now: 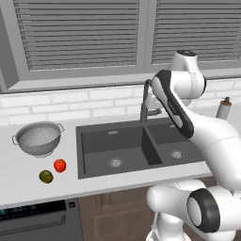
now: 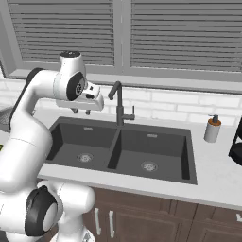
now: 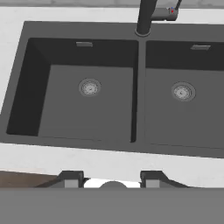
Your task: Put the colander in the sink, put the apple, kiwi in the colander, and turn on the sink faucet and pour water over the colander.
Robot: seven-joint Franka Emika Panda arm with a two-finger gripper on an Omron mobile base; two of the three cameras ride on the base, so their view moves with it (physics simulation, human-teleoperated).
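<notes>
The silver colander [image 1: 38,137] stands upright on the counter left of the sink [image 1: 132,146]. In front of it lie the red apple [image 1: 60,165] and, closer to the counter edge, the olive-brown kiwi [image 1: 45,176]. Both dark basins of the sink [image 2: 160,146] hold nothing. The gooseneck faucet [image 2: 118,104] rises behind the divider and no water runs from it. My gripper [image 2: 80,112] hangs high over the left basin, pointing down, far from the fruit. Its fingers [image 3: 70,177] stand apart with nothing between them. In the hand view, the sink [image 3: 87,118] and the faucet base [image 3: 145,17] lie below.
A grey soap dispenser [image 2: 212,129] stands on the counter right of the sink, with a dark appliance [image 2: 236,142] beyond it. White tile and shuttered windows back the counter. A dishwasher front [image 1: 37,219] sits under the fruit.
</notes>
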